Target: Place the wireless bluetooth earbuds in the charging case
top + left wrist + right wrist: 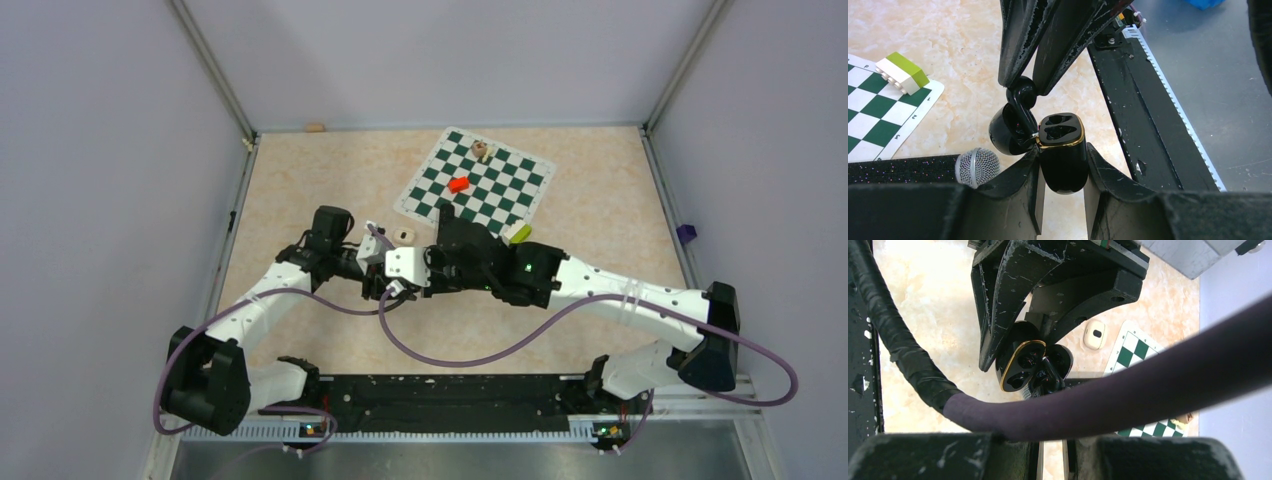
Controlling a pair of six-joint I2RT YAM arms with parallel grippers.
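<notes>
**Earbud held beside the open charging case**

Jaws of the left arm [265, 295] are pressed against both sides of the black charging case [1063, 160]. They hold it above the tabletop [948, 40] with its gold rim and two wells turned up and its lid [1003, 132] swung open to one side. Jaws of the right arm [620, 295] come in from the opposite side and pinch one black earbud [1023, 92]. It hangs just beside the rim, over the hinge; whether it touches the case cannot be told. A microphone [978, 167] lies on the tabletop. A yellow-green and white block [903, 72] rests on the edge of a chess mat [868, 125], and a small off-white piece [1094, 335] lies near that mat.
</notes>
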